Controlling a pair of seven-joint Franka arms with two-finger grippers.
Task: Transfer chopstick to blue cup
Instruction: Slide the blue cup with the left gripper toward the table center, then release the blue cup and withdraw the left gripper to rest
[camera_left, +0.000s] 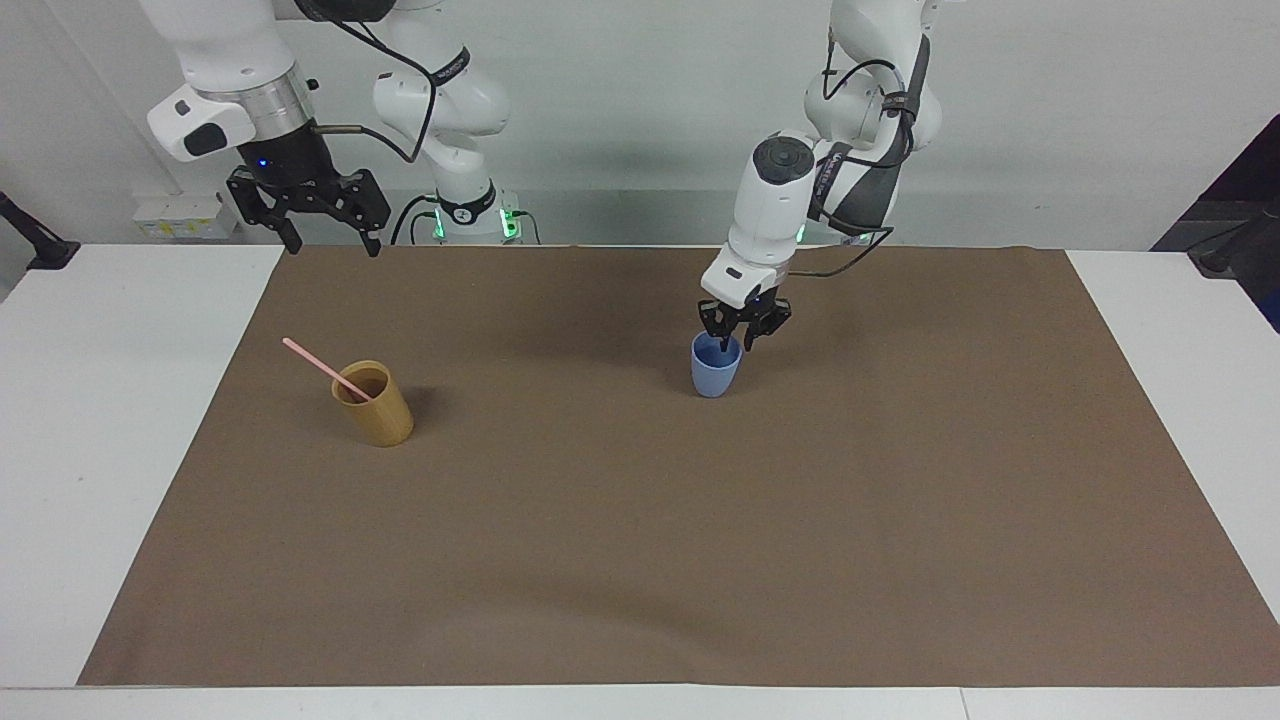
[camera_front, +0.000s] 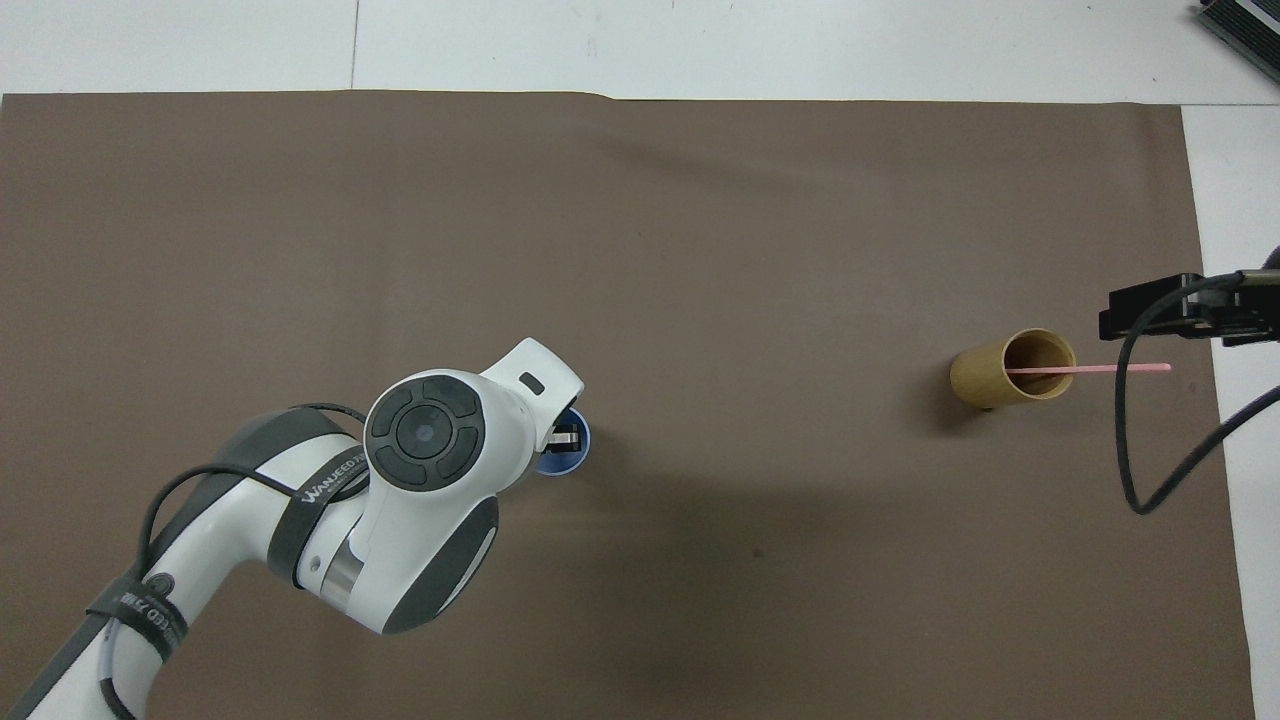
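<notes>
Right gripper (camera_left: 328, 240) hung with jaws apart above the worktop's brown mat (camera_left: 640, 520). Thin pale pink chopstick (camera_left: 322, 366) leaned in the tan cylindrical cup (camera_left: 378, 408). Left gripper (camera_left: 744, 338) sat over the upright light blue plastic cup (camera_left: 714, 370), jaws slightly apart, toward the left arm's end from the tan cup.

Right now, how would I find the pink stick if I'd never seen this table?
Look at the brown mat and go toward the right arm's end, where a tan cup stands. The chopstick leans inside it, poking out over the rim. It's the only thin pink thing there; the blue cup holds nothing like it.
</notes>
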